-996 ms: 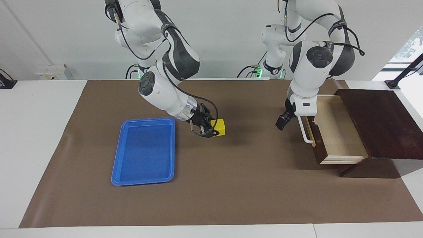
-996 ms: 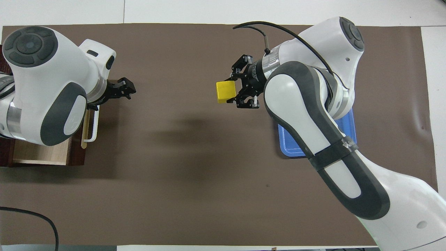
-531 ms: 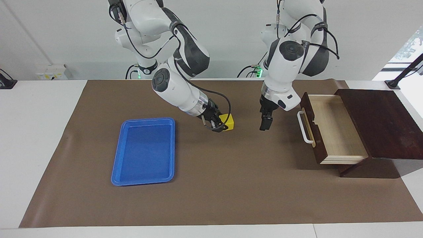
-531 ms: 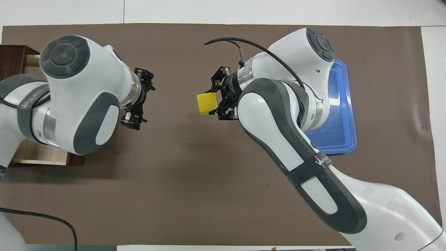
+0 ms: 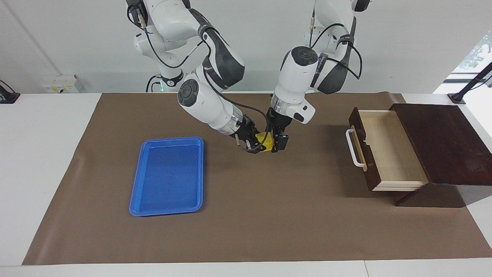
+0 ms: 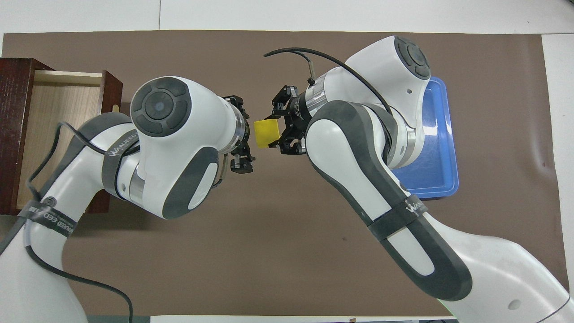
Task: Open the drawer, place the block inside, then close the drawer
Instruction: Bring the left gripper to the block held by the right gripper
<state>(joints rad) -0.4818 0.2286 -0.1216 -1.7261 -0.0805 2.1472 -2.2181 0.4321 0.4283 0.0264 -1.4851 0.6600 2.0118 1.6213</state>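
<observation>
While the right gripper (image 5: 256, 144) has its jaws clamped on the block (image 5: 266, 141) mid-desk, the left gripper's (image 5: 279, 141) jaws sit spread just short of it; drawer (image 5: 388, 148) is pulled out.

1. A white desk (image 5: 46, 154) carries a brown mat (image 5: 269, 223) across most of its top.
2. A plain white wall (image 5: 57, 38) rises along the desk's robot edge.
3. A window (image 5: 474, 54) shows daylight and foliage near the desk corner at the left arm's end.
</observation>
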